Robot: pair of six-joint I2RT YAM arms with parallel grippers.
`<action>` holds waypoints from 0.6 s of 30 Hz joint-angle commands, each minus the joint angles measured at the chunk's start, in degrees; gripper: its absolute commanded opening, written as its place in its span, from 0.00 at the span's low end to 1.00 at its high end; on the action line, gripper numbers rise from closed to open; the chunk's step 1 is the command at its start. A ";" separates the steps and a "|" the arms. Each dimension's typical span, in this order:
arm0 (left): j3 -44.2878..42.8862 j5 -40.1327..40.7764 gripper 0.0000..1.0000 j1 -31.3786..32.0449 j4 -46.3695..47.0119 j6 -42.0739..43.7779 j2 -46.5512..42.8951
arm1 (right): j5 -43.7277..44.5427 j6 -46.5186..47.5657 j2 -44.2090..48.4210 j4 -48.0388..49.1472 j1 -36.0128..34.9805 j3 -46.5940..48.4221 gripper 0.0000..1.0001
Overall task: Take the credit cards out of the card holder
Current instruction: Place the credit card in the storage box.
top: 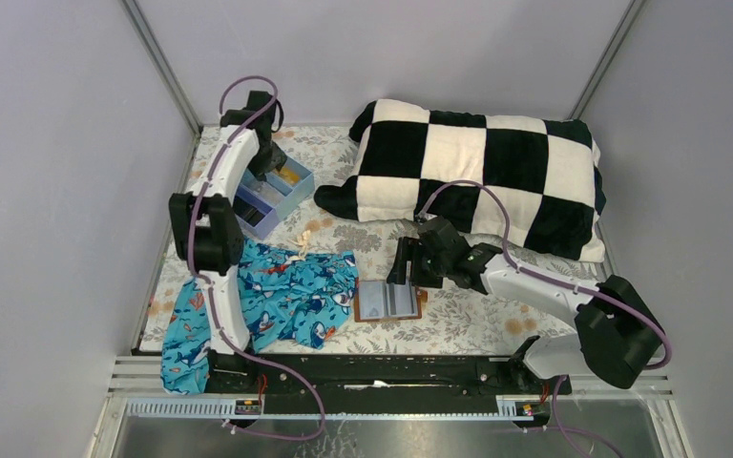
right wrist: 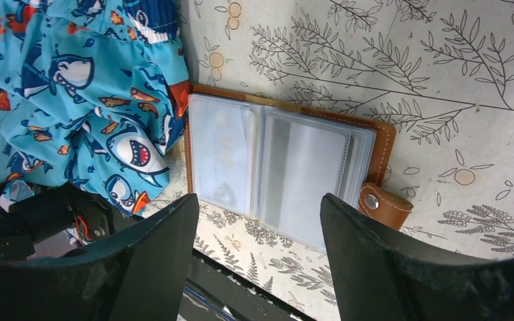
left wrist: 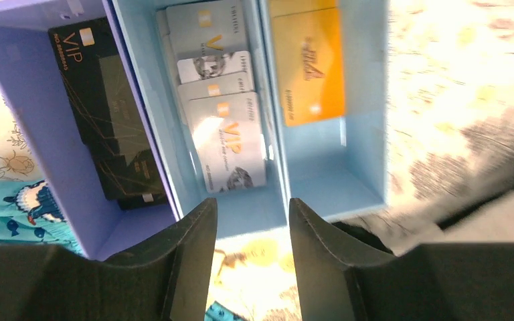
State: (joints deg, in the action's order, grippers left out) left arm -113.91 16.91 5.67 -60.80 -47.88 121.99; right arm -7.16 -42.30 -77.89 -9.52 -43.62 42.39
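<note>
The brown card holder lies open on the floral table, its clear sleeves up and its snap tab at the right. In the right wrist view the holder shows a pale card in its left sleeve; the right sleeve looks blank. My right gripper is open and empty just above the holder's back edge. My left gripper is open and empty over the blue divided tray. The tray holds silver cards, black cards and an orange card.
A black-and-white checkered pillow fills the back right. A blue shark-print cloth lies left of the holder, touching its left edge. The tray's right compartment has bare floor. The black rail runs along the table's near edge.
</note>
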 commanded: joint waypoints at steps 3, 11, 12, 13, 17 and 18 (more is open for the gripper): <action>11.02 -9.93 0.50 2.28 13.59 6.65 -20.63 | 1.00 -0.57 4.52 1.90 -0.42 -1.43 0.74; 35.91 -23.07 0.62 14.41 23.55 8.77 -39.72 | -0.76 -2.48 6.72 5.41 -0.46 -5.51 0.73; 37.90 -23.66 0.62 17.38 23.55 8.99 -40.93 | -1.17 -2.56 6.66 5.61 -0.52 -5.88 0.73; 39.71 -23.84 0.62 20.28 23.35 8.68 -42.40 | -1.33 -2.53 6.69 5.68 -0.50 -6.20 0.73; 46.74 -23.14 0.62 33.01 23.69 4.16 -45.16 | -1.87 -2.92 7.39 6.59 -0.53 -7.87 0.70; 48.11 -22.36 0.62 35.55 23.87 2.83 -45.44 | -2.10 -3.10 7.33 7.02 -0.55 -8.05 0.69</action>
State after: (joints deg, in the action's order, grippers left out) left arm -70.48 -4.08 32.29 -39.00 -41.19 79.40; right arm -7.33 -44.42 -72.12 -5.43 -43.62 35.42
